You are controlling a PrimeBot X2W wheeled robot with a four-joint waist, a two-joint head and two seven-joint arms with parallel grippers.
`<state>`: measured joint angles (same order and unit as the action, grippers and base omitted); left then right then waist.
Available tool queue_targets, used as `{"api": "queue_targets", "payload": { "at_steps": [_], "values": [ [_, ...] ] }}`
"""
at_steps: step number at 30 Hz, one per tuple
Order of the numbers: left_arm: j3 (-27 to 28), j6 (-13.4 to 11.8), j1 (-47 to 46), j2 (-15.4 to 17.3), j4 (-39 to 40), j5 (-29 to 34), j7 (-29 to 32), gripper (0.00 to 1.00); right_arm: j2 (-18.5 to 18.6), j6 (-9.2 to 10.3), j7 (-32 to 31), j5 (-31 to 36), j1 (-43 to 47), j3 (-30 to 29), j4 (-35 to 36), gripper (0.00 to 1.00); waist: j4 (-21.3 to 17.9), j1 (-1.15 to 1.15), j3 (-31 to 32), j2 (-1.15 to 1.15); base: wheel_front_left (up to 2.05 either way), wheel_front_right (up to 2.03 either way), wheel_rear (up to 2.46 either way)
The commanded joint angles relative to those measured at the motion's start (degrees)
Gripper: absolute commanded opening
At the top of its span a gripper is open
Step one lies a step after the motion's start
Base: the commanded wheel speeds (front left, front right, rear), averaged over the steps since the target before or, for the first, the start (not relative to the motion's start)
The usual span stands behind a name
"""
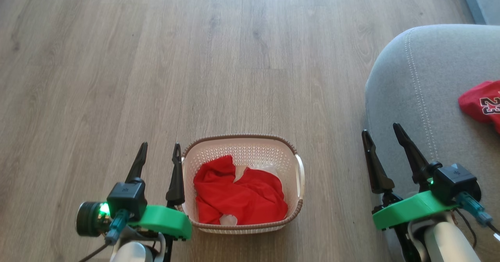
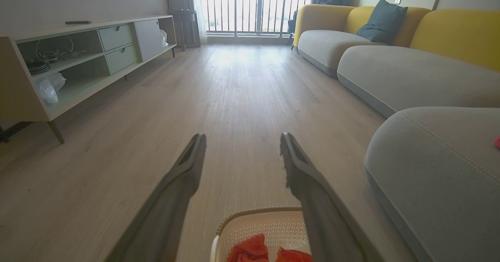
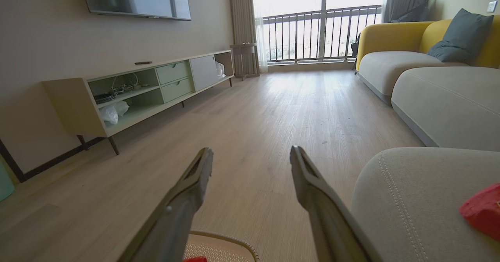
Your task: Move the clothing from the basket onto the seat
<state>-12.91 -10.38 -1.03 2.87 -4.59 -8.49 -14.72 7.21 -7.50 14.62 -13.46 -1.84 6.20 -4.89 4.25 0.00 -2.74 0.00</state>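
one garment (image 1: 240, 193) fills the basket (image 1: 242, 138) at 6 o'clock, hiding most of its floor; a jersey (image 1: 482, 104) on the seat (image 1: 414, 82) at 3 o'clock is cut off; left gripper (image 1: 161, 145) and right gripper (image 1: 380, 128) gape empty.

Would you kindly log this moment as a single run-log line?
left claw: open, empty | right claw: open, empty | basket: red garment inside | seat: jersey on it

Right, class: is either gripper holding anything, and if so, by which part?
Nothing is held. The left gripper and right gripper are both open and empty; red clothing lies in the basket, a jersey on the seat.
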Motion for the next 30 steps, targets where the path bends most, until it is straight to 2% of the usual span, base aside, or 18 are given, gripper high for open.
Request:
{"api": "queue_targets", "payload": {
  "at_steps": [1,30],
  "values": [
    [1.8,-0.5,-2.3,0.0,1.9,0.3,-0.3,1.00,-0.2,0.01,0.4,0.5,-1.7,1.0,2.0,1.00,0.0,0.00,-0.1,0.00,0.00,0.00,0.00],
    [1.0,-0.4,-3.2,0.0,1.7,0.0,-0.3,1.00,0.1,0.01,0.4,0.8,-2.9,0.4,1.1,1.00,0.2,0.00,-1.0,0.00,0.00,0.00,0.00]
  ]
}}
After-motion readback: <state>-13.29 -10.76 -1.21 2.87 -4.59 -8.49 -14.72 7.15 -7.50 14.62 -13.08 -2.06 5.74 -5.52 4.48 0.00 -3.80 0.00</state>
